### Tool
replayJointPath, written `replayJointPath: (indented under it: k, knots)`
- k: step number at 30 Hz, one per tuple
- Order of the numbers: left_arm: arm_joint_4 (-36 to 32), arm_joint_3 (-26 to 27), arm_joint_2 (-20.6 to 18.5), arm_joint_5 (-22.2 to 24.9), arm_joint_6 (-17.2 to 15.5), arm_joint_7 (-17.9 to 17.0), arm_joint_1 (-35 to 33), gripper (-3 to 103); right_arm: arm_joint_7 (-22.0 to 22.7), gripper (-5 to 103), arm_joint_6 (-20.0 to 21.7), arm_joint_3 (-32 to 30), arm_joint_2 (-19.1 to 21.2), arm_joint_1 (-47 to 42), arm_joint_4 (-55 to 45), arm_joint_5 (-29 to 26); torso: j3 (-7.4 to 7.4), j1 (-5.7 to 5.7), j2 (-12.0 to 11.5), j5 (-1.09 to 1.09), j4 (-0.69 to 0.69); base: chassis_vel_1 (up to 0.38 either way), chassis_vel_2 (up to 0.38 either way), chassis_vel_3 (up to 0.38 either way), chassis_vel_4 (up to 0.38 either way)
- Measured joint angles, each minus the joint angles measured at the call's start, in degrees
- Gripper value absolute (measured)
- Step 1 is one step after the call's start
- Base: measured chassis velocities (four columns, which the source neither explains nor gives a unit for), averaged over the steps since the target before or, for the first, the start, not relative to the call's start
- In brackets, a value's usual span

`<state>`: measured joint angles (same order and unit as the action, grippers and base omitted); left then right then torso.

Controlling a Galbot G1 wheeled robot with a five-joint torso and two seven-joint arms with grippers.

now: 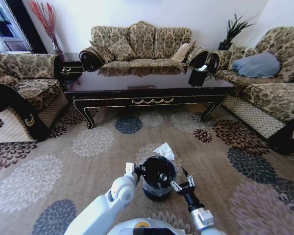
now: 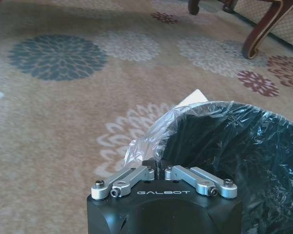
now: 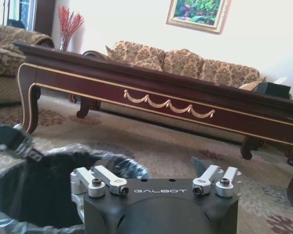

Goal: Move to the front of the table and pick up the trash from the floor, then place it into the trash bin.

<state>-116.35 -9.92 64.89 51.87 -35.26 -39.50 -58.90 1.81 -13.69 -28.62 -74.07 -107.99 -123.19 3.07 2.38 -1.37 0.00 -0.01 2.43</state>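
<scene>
The table (image 1: 149,97) stands across the patterned carpet (image 1: 88,147), in front of the sofa (image 1: 142,46) and well beyond the robot. Nearer, the bin (image 1: 158,177) sits on the carpet between both claws. A white tissue (image 1: 165,151) lies on the floor just beyond the bin. The left claw (image 1: 136,171) is closed on the bin's left rim. The right claw (image 1: 182,184) rests at the bin's right rim, fingers spread and empty.
</scene>
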Motion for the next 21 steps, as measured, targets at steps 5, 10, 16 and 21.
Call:
replayJointPath:
  k: [5, 10, 16, 21]
  knots:
    - [0.2, 4.3, -1.3, -0.5, 0.0, 0.9, -0.8, 4, 0.1, 99, 0.2, -1.3, 0.1, 0.2, -1.6, -2.1, 0.00, 0.00, 0.0, 0.00, -0.01, 0.000, 0.000, 0.000, 0.000]
    - [-0.8, 9.4, -5.0, 1.3, 0.6, 2.3, -1.5, 4, 0.6, 100, 1.5, -3.3, 0.8, 1.9, -2.7, -5.9, 0.00, 0.00, 0.0, 0.00, -0.01, 0.000, 0.000, 0.000, 0.000]
    - [-1.2, 14.0, -8.2, 4.0, 1.5, 3.1, -2.2, 4, 1.2, 100, 3.3, -4.1, 2.2, 5.2, -0.6, -9.1, 0.00, 0.00, 0.0, -0.01, -0.01, 0.000, 0.000, 0.000, 0.000]
    - [-1.3, 17.7, -11.3, 6.8, 2.4, 3.3, -2.9, 4, 1.5, 100, 3.3, -4.5, 5.0, 10.0, 7.9, -10.3, 0.01, 0.00, 0.0, 0.01, -0.01, 0.000, 0.000, 0.000, 0.000]
